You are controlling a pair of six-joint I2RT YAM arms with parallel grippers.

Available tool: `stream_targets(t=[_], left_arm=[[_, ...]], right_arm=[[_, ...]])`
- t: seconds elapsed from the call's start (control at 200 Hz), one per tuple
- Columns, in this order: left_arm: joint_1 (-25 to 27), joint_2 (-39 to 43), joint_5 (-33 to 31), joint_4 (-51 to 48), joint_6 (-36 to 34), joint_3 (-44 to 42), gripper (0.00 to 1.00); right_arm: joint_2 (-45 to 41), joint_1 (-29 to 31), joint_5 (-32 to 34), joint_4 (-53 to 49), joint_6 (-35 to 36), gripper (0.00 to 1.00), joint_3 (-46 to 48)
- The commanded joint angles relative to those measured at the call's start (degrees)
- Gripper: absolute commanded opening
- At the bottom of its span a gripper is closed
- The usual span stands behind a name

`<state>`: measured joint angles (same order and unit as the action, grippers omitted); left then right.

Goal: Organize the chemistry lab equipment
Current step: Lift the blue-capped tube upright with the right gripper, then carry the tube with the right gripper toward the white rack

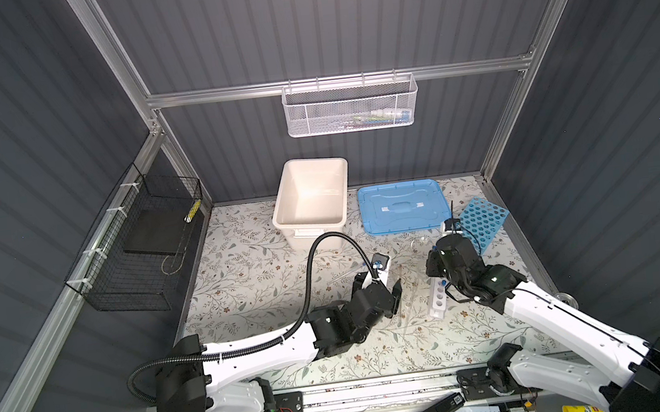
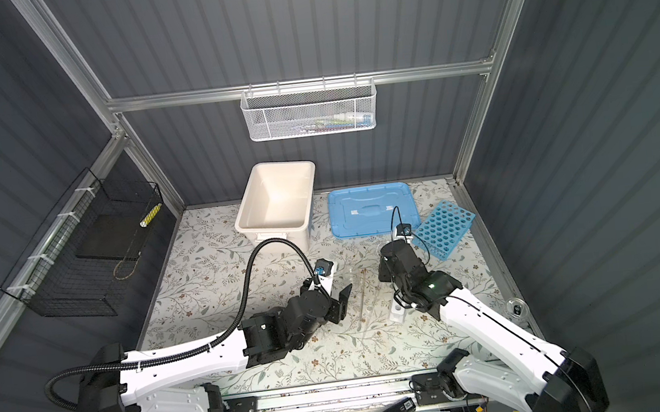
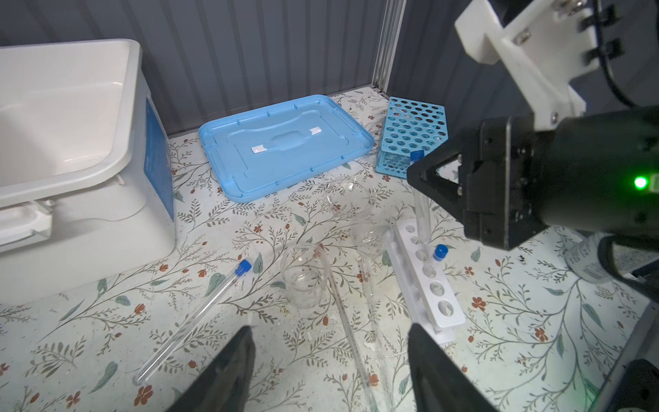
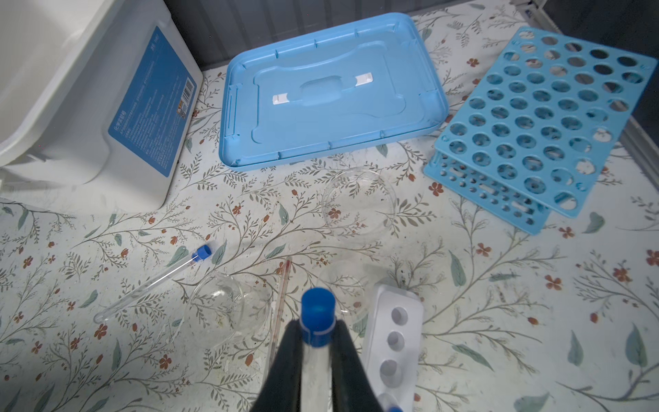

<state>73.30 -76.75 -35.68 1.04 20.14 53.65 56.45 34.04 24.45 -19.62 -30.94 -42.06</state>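
L gripper (image 3: 331, 371) hangs well above the floral table (image 3: 535, 339), near centre, jaws wide apart w/ nothing betw. them. Just ahead lies a thin glass rod (image 3: 344, 317): long, clear, reddish far tip, running near-to-far. Left of it a loose test tube (image 3: 194, 321) lies flat: slim, clear, blue cap at its far end. Right of the rod stands the small white tube rack (image 3: 453, 318), a narrow strip w/ one row of round holes. A capped tube (image 3: 441, 252) stands in one of them. R gripper (image 4: 317, 330) is over the rack's far end, jaws clamped on a held test tube (image 4: 317, 308) just below its blue cap. That tube is approx. upright, lower end at the far holes; can't tell if it's inside one. Left of the rack are two small clear glass pieces: nearer beaker (image 3: 303, 278) just beside the rod, farther beaker (image 3: 371, 235) by the rack's far end. Can't tell upright or tipped for either. Beyond them sits a round clear dish (image 4: 360, 205). Far right, near the wall, is the sky-blue rack (image 4: 545, 117): many rows of round holes, sitting tilted. Left of it a blue lid (image 4: 331, 92) lies flat, then the open white tub (image 4: 71, 107) by the far wall, blue label on its side.
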Motion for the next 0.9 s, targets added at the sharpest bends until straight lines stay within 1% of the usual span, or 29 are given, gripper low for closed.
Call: stream_targets(t=[0.0, 0.095, 0.18, 0.37, 0.48, 0.59, 0.69, 0.745, 0.821, 0.856, 0.881, 0.896], left_arm=[[-0.26, 2.35, 1.84, 2.02, -1.24, 0.34, 0.69], [-0.25, 4.17, 2.38, 2.86, -0.98, -1.12, 0.69], [-0.28, 5.66, 2.72, 3.56, -0.67, -2.27, 0.69], [-0.33, 7.37, 3.74, 3.45, 0.15, -3.58, 0.69], [-0.27, 8.17, 4.26, 3.10, 0.54, -4.19, 0.68], [-0.30, 9.28, 4.48, 3.70, 0.66, -5.19, 0.68], [-0.34, 9.85, 4.39, 3.95, 0.57, -5.58, 0.68], [-0.20, 10.02, 4.72, 4.15, 0.53, -5.88, 0.68], [-0.23, 10.64, 4.85, 4.15, 0.76, -6.41, 0.68], [-0.18, 11.06, 4.92, 4.19, 0.82, -6.77, 0.68], [-0.19, 11.35, 4.92, 4.15, 0.91, -7.12, 0.68], [-0.21, 11.64, 4.92, 4.22, 0.95, -7.30, 0.68]], right_arm=[[-3.65, 3.20, 7.33, 2.95, -0.18, 0.13, 2.42], [-5.71, 5.54, 10.03, 1.18, -1.21, 0.13, 3.36], [-7.29, 8.60, 13.96, 0.55, -2.00, 0.13, 4.42], [-10.49, 16.25, 23.28, 4.64, -1.74, 0.13, 9.37], [-11.01, 21.32, 29.65, 5.95, -2.48, 0.13, 11.45], [-10.85, 24.83, 34.29, 6.23, -4.39, 0.13, 12.74], [-9.68, 29.13, 40.05, 7.47, -6.90, 0.12, 14.38], [-8.72, 31.45, 43.56, 7.03, -10.06, 0.12, 15.11], [-7.40, 33.60, 46.90, 2.88, -16.99, 0.12, 15.37], [-6.98, 34.02, 47.73, 1.42, -19.16, 0.12, 15.40], [-6.60, 34.53, 48.44, -0.75, -22.28, 0.12, 15.30], [-6.46, 35.01, 49.21, -3.24, -25.83, 0.12, 15.33]])
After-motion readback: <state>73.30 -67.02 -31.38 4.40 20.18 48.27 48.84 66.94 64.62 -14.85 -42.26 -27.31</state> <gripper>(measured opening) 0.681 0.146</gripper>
